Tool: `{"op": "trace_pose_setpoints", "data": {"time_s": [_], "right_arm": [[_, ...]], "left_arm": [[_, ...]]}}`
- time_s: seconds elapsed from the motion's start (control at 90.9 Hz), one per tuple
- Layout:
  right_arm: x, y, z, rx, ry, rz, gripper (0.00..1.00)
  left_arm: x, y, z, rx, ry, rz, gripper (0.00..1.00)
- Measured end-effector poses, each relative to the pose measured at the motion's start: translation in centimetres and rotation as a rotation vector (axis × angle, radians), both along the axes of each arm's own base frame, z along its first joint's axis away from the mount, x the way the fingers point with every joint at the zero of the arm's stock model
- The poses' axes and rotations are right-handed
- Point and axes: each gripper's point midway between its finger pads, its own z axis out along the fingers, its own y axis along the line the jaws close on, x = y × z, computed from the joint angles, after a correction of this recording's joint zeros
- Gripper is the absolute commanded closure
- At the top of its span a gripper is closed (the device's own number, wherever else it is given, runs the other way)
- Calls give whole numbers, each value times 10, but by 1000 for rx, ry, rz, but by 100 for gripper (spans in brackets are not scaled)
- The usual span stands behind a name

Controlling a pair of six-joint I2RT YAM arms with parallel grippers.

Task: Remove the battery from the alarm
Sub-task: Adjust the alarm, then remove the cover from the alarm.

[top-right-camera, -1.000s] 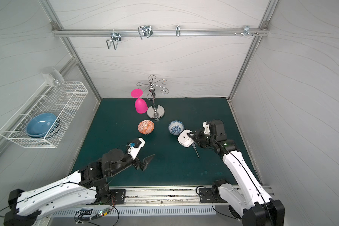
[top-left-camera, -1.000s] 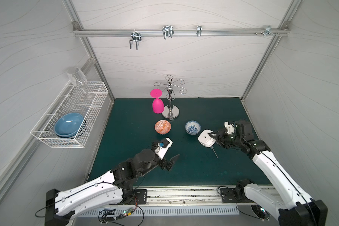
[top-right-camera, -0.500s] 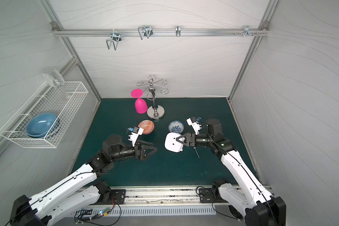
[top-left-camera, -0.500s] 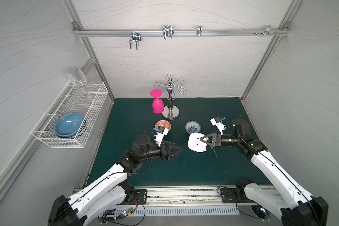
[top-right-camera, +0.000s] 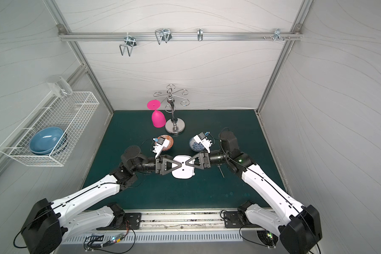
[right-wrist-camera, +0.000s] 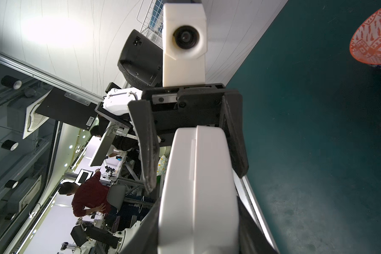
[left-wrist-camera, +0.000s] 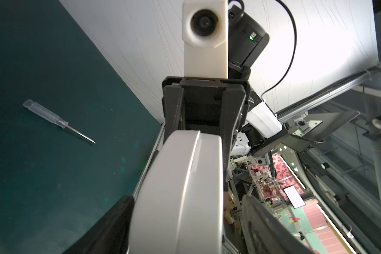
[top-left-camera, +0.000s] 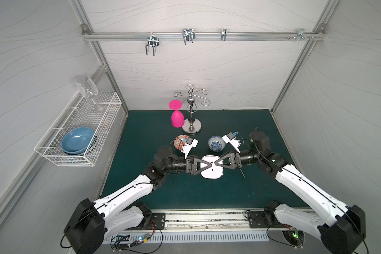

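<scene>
The right claw (top-left-camera: 216, 163) is clamped on the alarm (top-left-camera: 212, 172) and holds it up off the table (top-left-camera: 185, 193). The alarm's plain white back faces the ceiling, and it sits midway between the two arms, just in front of the orange bowl (top-left-camera: 178, 140) and the blue bowl (top-left-camera: 216, 144). The left claw (top-left-camera: 208, 163) reaches in from the opposite side and straddles the same white body. Its jaws are fairly wide, and in the right wrist view one of its fingers (right-wrist-camera: 149, 154) stands clear of the alarm's edge, so I'd say it is around the clock but not gripping it. To me this looks like a hand-over or a two-armed brace, an early step. I can't find the battery anywhere: no red cylinder shows on the table or in either claw, so I take it to be inside the alarm. The back looks smooth and closed from above, with only a couple of small dark dots. The screwdriver (left-wrist-camera: 57, 121) lies alone on the table near the right arm, touched by nothing. Opening the back and getting the battery out both seem left to do.
</scene>
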Motion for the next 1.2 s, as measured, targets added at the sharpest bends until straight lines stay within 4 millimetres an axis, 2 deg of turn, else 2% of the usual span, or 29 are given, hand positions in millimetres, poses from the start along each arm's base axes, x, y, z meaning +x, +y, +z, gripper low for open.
{"op": "trace_pose_setpoints", "data": {"time_s": [0.33,0.407,0.484,0.561,0.638,0.715,0.792,0.88,1.013,1.068,1.2], "right_arm": [[-1,4,10,36,-10,14,79],[-1,3,11,38,-13,9,62],[2,2,11,34,-10,-1,40],[21,-8,5,0,9,-105,22],[46,-25,-3,-42,37,-245,14],[66,-46,-14,-86,69,-376,14],[74,-62,-32,-129,104,-469,17],[69,-66,-57,-172,162,-506,21],[57,-65,-110,-249,263,-543,24],[52,-64,-131,-272,297,-558,26],[42,-57,-172,-330,345,-577,30]], "left_arm": [[-4,-1,10,-39,-8,-36,69],[-3,-1,10,-42,-12,-32,73],[-1,-1,10,-40,-11,-20,73],[3,-1,3,-16,7,6,75],[13,0,-15,42,60,69,78],[25,3,-39,114,121,146,85],[36,5,-71,185,186,215,88],[46,6,-114,264,278,262,91],[51,6,-177,360,422,298,91],[52,6,-194,382,464,305,91],[53,-4,-219,392,516,301,92]]}}
